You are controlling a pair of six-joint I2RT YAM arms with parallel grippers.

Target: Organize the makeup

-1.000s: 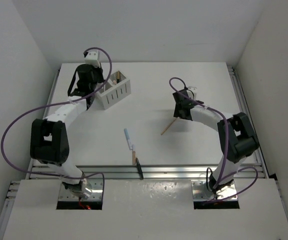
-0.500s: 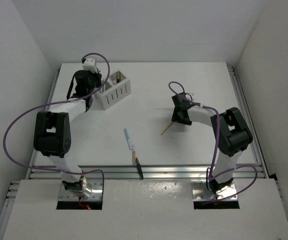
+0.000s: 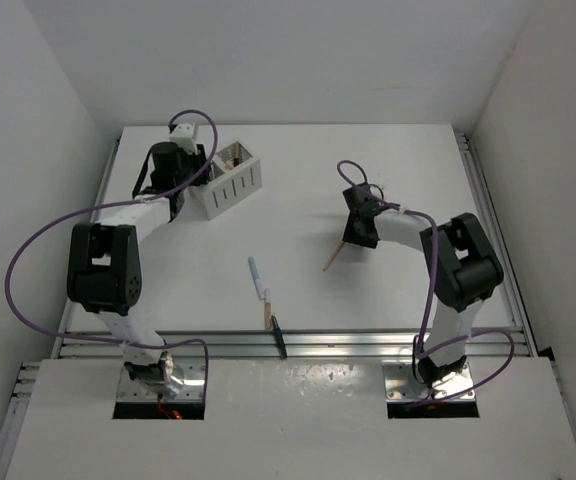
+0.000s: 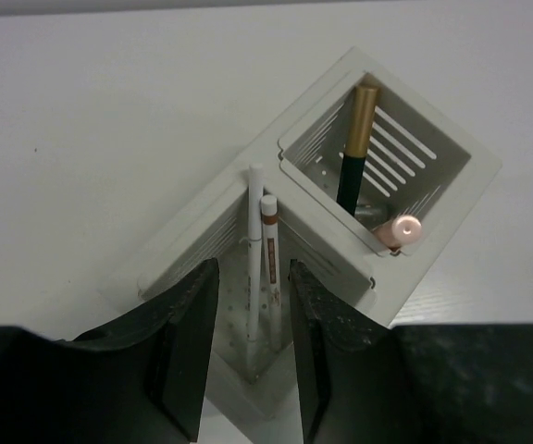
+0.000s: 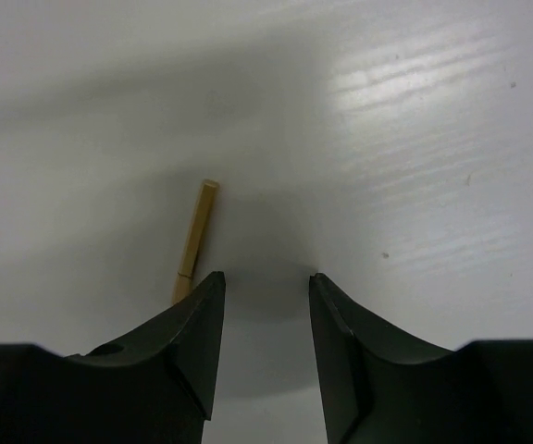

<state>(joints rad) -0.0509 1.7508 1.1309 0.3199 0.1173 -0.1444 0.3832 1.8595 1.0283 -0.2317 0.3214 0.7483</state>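
In the box (image 4: 405, 139): two white sticks (image 4: 254, 240) near side, black-gold stick (image 4: 354, 148) and pink stick (image 4: 403, 229) far side; left gripper (image 4: 253, 277) and right gripper (image 5: 265, 287) half-open, empty

left tool (image 3: 194, 180) at the slotted box (image 3: 234, 186), right tool (image 3: 355, 238) beside a tan stick (image 3: 332, 256)

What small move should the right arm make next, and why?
Probably shift the right gripper sideways until the tan stick lies between its jaws: they stand open with nothing between them, and the stick lies beside them, outside the gap.
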